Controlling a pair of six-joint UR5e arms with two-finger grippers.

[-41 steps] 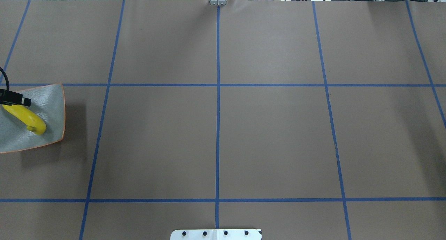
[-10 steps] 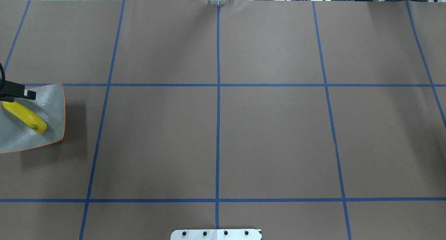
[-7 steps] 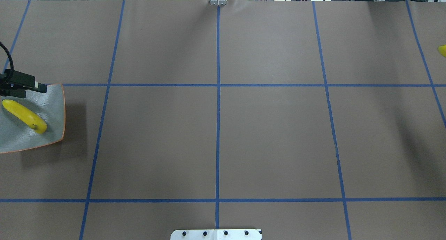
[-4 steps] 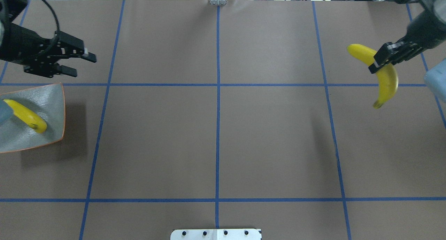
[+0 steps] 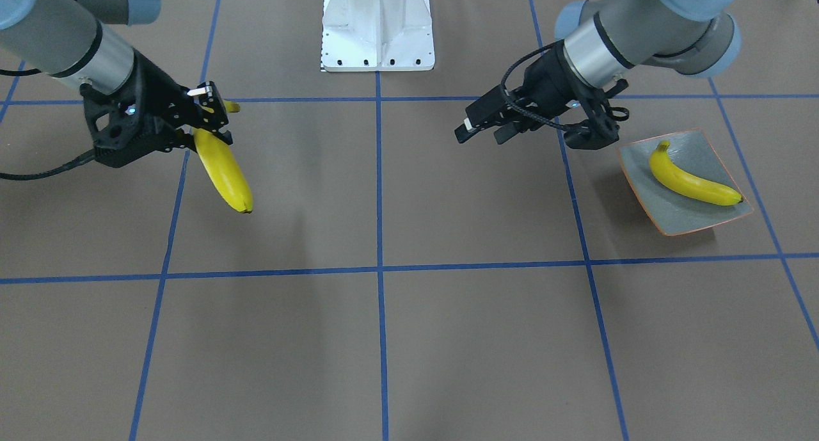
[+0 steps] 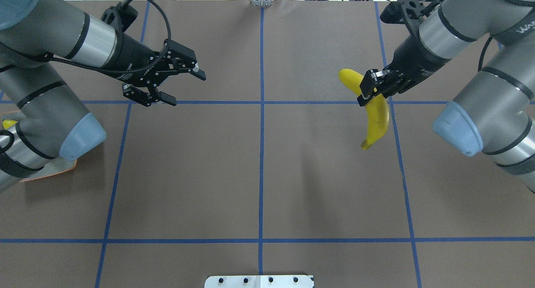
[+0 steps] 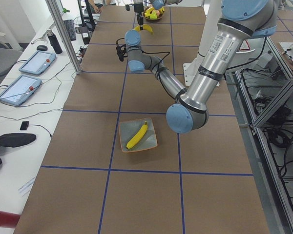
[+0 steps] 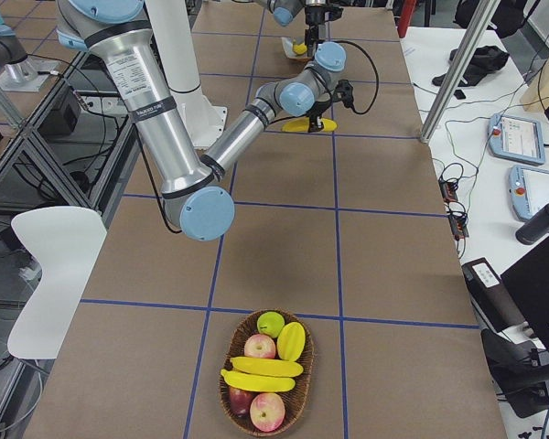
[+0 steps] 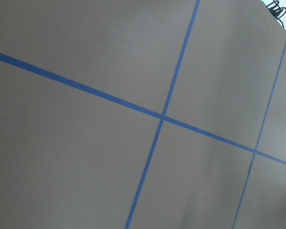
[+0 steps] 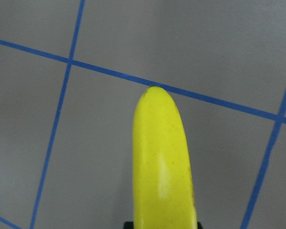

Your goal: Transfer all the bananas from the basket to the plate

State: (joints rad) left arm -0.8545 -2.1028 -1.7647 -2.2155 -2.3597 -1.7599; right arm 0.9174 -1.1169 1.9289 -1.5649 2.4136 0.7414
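Note:
My right gripper [image 6: 368,88] is shut on a yellow banana [image 6: 376,116], which hangs above the table right of centre; it fills the right wrist view as banana [image 10: 164,167]. From the front, this gripper [image 5: 208,118] carries the banana [image 5: 225,172] tip down. My left gripper [image 6: 186,88] is open and holds nothing, left of centre and facing the middle. Another banana [image 5: 688,180] lies on the grey-green plate [image 5: 684,220], beside the left arm. From overhead, the left arm hides most of the plate [image 6: 62,171]. The basket [image 8: 304,402] at the table's right end holds two bananas [image 8: 267,366].
Apples and a yellowish fruit [image 8: 291,340] share the basket. Brown paper with blue tape lines [image 6: 261,154] covers the table. The robot's white base [image 5: 377,25] stands at the near edge. Tablets and cables lie on the side bench [image 7: 29,73].
Both arms have swung in toward the table's centre. The right gripper carried its banana leftward. The left gripper, having earlier let go of a banana on the plate, moved right, away from the plate.

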